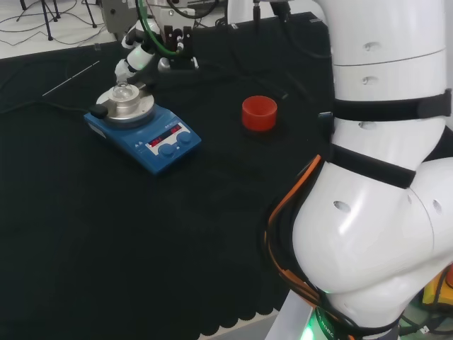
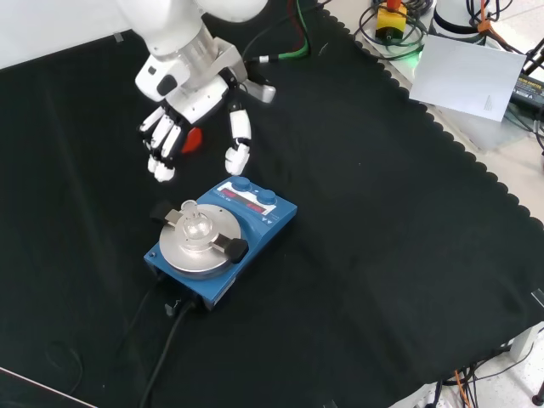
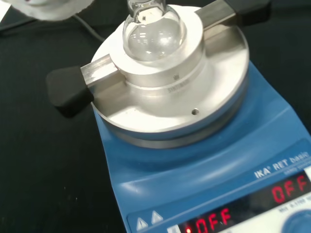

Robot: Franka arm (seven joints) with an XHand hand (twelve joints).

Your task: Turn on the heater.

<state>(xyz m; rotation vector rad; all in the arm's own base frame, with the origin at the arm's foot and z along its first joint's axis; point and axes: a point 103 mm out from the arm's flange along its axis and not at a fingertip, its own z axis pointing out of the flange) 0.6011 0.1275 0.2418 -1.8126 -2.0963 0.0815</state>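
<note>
The heater [image 2: 270, 223] is a blue box with a round silver top plate [image 2: 194, 251], and a small clear round flask [image 2: 197, 225] sits in the plate's block. Its front panel carries two blue knobs [image 2: 243, 184] and a lit red display. The hand [image 2: 189, 106] hovers just beyond the knob end with its fingers [image 2: 161, 157] straight and pointing down, holding nothing. In the head view the heater [image 1: 152, 142] stands at the left with the hand [image 1: 136, 60] above and behind it. The wrist view looks down on the heater [image 3: 194, 165], the flask [image 3: 153, 29] and the display [image 3: 252, 204].
A red cup [image 1: 259, 113] stands on the black cloth to the right of the heater in the head view, and it shows behind the hand as a red cup [image 2: 194, 138] in the front view. The heater's black cable [image 2: 166, 348] runs off toward the front edge. The arm's white links [image 1: 382, 177] rise at the head view's right.
</note>
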